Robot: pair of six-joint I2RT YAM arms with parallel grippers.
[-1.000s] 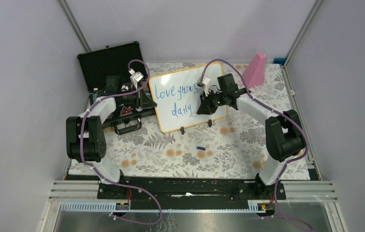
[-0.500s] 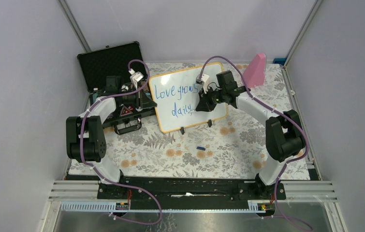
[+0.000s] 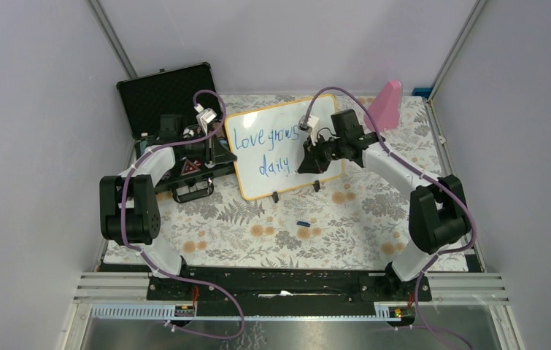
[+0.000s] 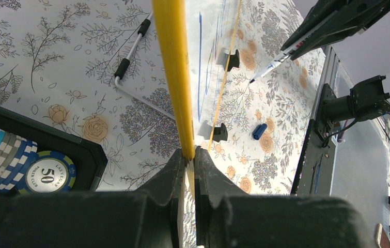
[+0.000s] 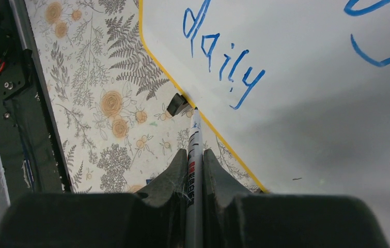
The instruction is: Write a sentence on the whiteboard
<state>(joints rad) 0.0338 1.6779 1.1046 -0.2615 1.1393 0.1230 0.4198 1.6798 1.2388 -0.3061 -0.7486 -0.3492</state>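
The whiteboard (image 3: 254,184) stands tilted on the floral table, its orange-yellow rim (image 4: 173,77) pinched at the left edge by my shut left gripper (image 3: 224,148) (image 4: 190,153). The sentence (image 3: 266,138) in blue reads "Love grows" over "daily" (image 5: 222,49). My right gripper (image 3: 303,166) (image 5: 195,155) is shut on a white marker (image 5: 195,137). Its tip hangs by the board's lower rim (image 5: 223,142), just below "daily" and next to a black foot (image 5: 177,105). In the left wrist view the marker (image 4: 280,58) stands a little off the board face.
An open black case (image 3: 163,95) with poker chips (image 4: 6,160) lies behind the left arm. A pink object (image 3: 384,106) stands at the back right. The marker's blue cap (image 3: 302,223) (image 4: 259,131) lies on the mat in front of the board.
My right gripper lifted the marker a little. Its elbow swung right. The left arm and board stayed still.
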